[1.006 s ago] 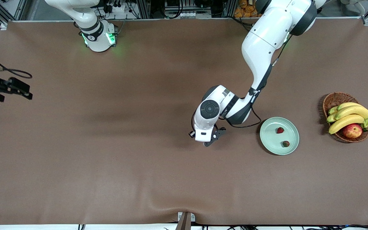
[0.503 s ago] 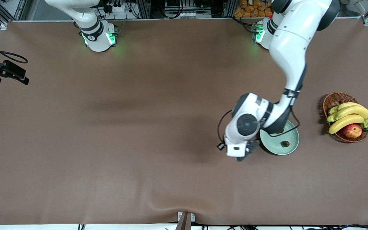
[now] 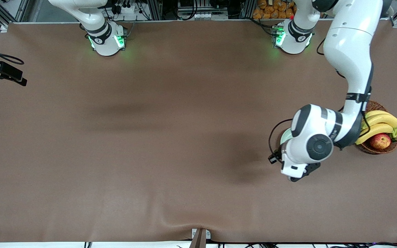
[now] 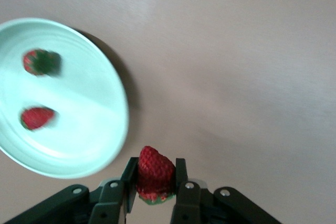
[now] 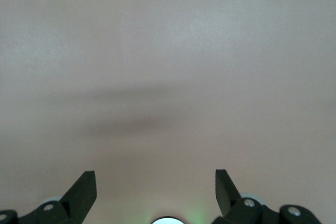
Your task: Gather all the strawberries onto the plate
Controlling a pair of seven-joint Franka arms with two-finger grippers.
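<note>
While the front view shows the left arm swung from mid-counter to over the plate (image 3: 283,137), its wrist hides most of that dish beside the basket (image 3: 377,146) of bananas (image 3: 377,129). Its wrist view shows the left gripper (image 4: 155,182) clamped on the third strawberry (image 4: 155,170) just off the plate's rim, two strawberries (image 4: 38,88) already inside. Release looks close. Right wrist view: the right gripper (image 5: 156,187) waits wide open over bare counter (image 5: 168,66).

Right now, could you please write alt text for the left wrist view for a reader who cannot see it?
The left tool grips a red strawberry above the brown table, just beside the rim of a pale green plate. Two more strawberries already lie in the plate.
</note>
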